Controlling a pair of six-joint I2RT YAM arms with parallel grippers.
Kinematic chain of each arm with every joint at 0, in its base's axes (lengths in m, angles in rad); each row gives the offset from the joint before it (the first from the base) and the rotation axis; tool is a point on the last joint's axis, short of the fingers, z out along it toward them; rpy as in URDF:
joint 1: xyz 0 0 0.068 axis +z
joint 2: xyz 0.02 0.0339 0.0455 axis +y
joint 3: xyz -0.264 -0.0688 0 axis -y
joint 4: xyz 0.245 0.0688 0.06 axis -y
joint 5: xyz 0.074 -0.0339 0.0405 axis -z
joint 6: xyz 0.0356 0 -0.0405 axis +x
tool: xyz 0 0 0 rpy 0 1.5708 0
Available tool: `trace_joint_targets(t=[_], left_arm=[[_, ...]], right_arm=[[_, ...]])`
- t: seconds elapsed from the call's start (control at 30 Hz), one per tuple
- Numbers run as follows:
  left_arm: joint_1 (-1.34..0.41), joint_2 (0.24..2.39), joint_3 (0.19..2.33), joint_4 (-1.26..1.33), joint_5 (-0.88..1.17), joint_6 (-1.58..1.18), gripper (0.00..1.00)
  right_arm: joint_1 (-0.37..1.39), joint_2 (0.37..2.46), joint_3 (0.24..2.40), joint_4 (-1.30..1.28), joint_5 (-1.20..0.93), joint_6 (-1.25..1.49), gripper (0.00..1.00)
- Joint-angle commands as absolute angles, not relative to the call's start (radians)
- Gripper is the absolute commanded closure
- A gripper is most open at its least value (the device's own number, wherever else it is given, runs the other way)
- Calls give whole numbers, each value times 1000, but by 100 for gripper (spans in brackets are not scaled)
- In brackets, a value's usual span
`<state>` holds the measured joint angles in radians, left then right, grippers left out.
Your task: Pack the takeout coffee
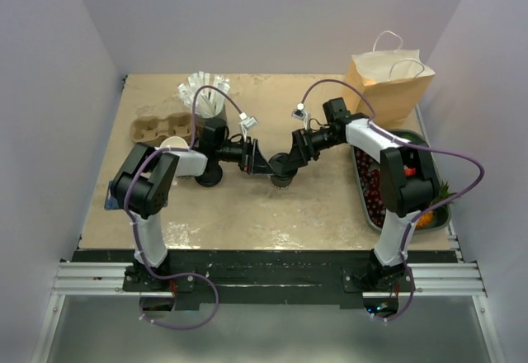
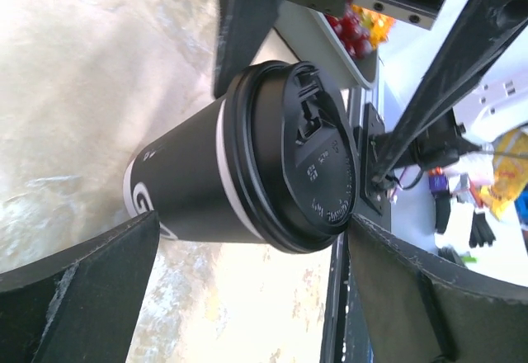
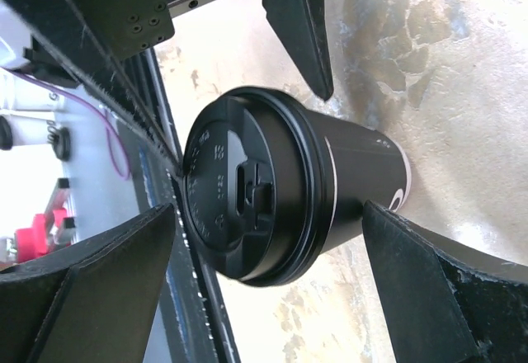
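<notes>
**Item:** small dark paper cup with a white printed mark and a round black plastic lid (image 2: 186, 186). It is standing upright on the mottled tan table (image 1: 247, 214), mid-table between the two arm tips, long axis vertical.

**Left gripper** (image 2: 256, 223): its jaws are standing wide, reaching in level from the left and flanking the cup, one finger by the base and one just beside the lid rim. No firm grip is showing.

**Right gripper** (image 3: 271, 210): its jaws are also gaping wide, coming in level from the right and straddling the same cup, with slim gaps on both sides.

**Governing relation:** the cup is sitting inside both open jaws at once, so both arms are equally near. The two sets of fingers are crowding each other, and one arm probably has to yield.

**Surroundings:**
- A brown paper bag with handles (image 1: 388, 82) is standing at the far right, nearer the right arm, and is the likely destination.
- A cardboard cup carrier (image 1: 157, 128) is lying far left.
- A tub of white sticks (image 1: 202, 91) is standing behind the carrier.
- A tray of red fruit (image 1: 356, 183) is lying along the right edge, beneath the right arm.
</notes>
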<state>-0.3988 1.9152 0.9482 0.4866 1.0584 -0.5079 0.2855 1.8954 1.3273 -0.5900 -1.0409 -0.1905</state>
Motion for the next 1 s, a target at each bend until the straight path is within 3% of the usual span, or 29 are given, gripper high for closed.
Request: trace_joint_targets(t=[0.0, 0.37, 0.73, 0.97], left_arm=[[-365, 1894, 966, 476, 983, -531, 1], [-334, 1979, 988, 646, 1019, -736, 2], [-334, 2002, 989, 440, 914, -617, 7], [-342, 1939, 1000, 512, 980, -592, 4]], right_arm=[[268, 1930, 1364, -562, -1127, -143, 1], [224, 1985, 1367, -466, -1158, -8, 1], [221, 2019, 1298, -414, -1017, 89, 5], [219, 1979, 1330, -465, -1021, 6, 4]])
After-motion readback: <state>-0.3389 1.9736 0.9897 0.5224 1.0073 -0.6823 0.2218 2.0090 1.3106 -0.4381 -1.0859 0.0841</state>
